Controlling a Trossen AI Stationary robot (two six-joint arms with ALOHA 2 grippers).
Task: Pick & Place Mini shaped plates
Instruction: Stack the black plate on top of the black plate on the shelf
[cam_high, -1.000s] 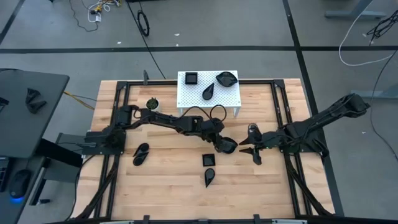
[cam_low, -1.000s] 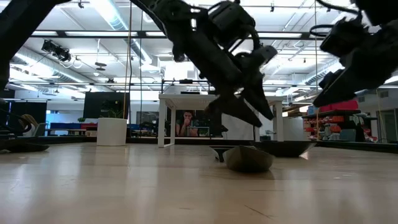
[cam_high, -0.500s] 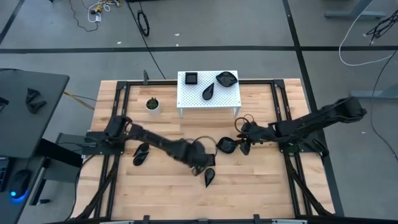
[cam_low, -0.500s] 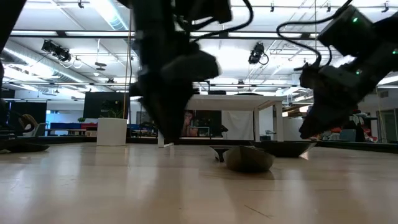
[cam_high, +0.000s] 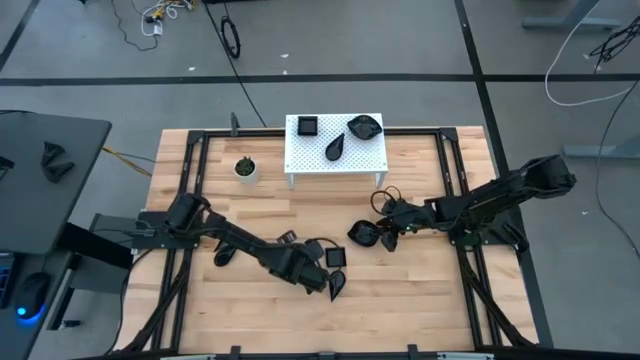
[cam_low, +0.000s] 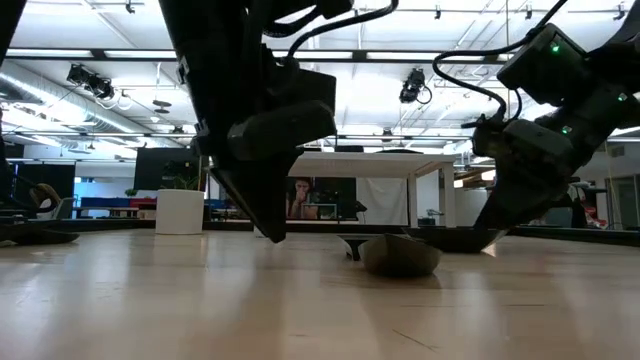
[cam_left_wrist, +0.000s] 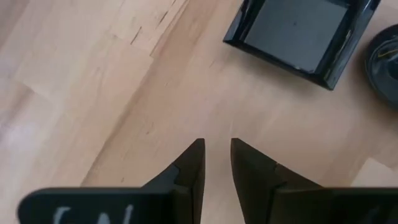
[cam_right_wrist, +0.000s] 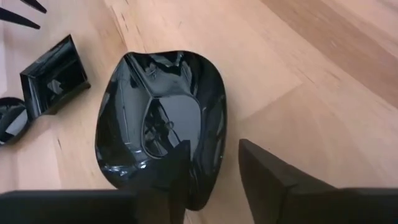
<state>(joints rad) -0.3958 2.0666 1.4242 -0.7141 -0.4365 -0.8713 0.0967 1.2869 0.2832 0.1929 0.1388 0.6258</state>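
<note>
Since the earlier frame, left tool has descended beside glossy black square dish on the wooden tabletop, fingers narrowly apart, empty. Right tool straddles the rim of glossy black leaf-shaped dish.

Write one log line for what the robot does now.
left gripper: fingers apart, empty, near square plate | right gripper: fingers open astride leaf plate rim

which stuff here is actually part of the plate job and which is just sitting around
Part of the job:
- leaf-shaped plate at the right gripper
- square plate and teardrop plate near the left gripper
- plate by the left arm
- three plates on the stand: square, teardrop, leaf
- white perforated stand

Just lying about:
- potted plant
</note>
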